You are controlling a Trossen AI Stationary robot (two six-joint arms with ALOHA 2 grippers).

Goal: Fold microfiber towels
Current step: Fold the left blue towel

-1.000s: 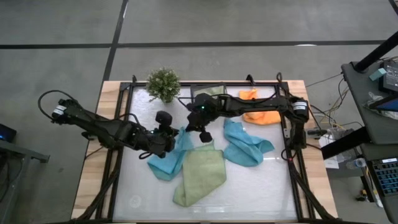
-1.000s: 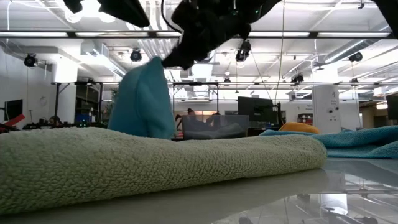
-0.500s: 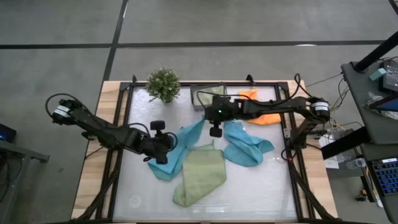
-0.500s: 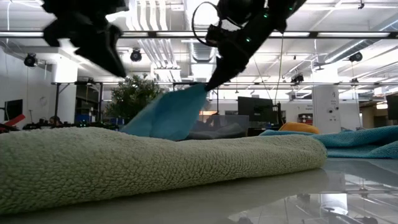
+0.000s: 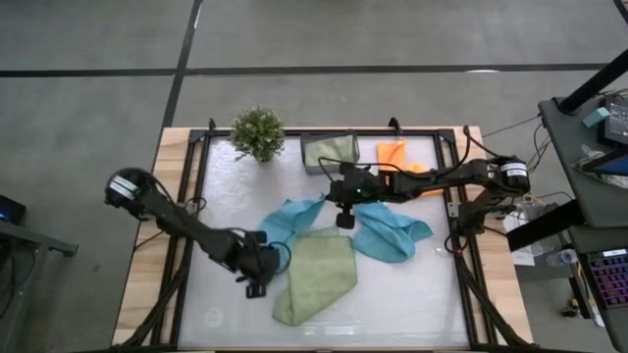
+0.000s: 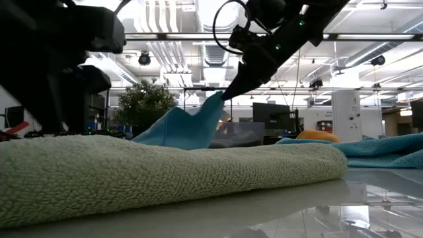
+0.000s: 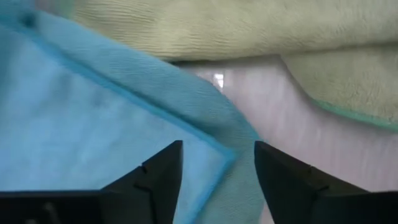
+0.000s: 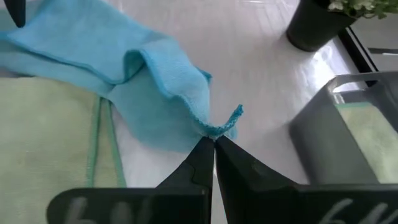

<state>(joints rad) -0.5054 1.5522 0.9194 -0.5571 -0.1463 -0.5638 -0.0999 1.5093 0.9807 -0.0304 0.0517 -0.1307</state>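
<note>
A teal-blue towel (image 5: pixel 285 224) lies spread on the table, partly beside a light green towel (image 5: pixel 319 277). Its far-right corner is raised, and my right gripper (image 8: pixel 213 146) is shut on that corner; the low view shows this gripper (image 6: pixel 228 92) above the cloth. My left gripper (image 7: pixel 217 168) stands open over the towel's near-left corner (image 7: pixel 211 140), at the towel's near edge (image 5: pixel 257 282), with nothing between its fingers. A second teal-blue towel (image 5: pixel 389 231) and an orange towel (image 5: pixel 397 157) lie to the right. My right gripper pinches the teal-blue towel's far-right corner (image 8: pixel 219 129) between its two fingertips, at the hemmed edge. The fingers come slanting down from above and from the table's right. The corner (image 6: pixel 215 104) is lifted; the cloth slopes down from it, slack, onto the table.
A grey bin (image 5: pixel 329 150) holding a light green cloth stands at the far middle, and a potted plant (image 5: pixel 257 132) at the far left. The light green towel (image 6: pixel 165 172) fills the low view's foreground. A black frame (image 5: pixel 196 186) borders the work surface.
My left gripper has opened and gone toward the table's near edge. My right gripper has carried the teal-blue towel's corner toward the table's right edge. The towel, earlier held up by my right gripper alone, now lies spread out with only that corner raised.
</note>
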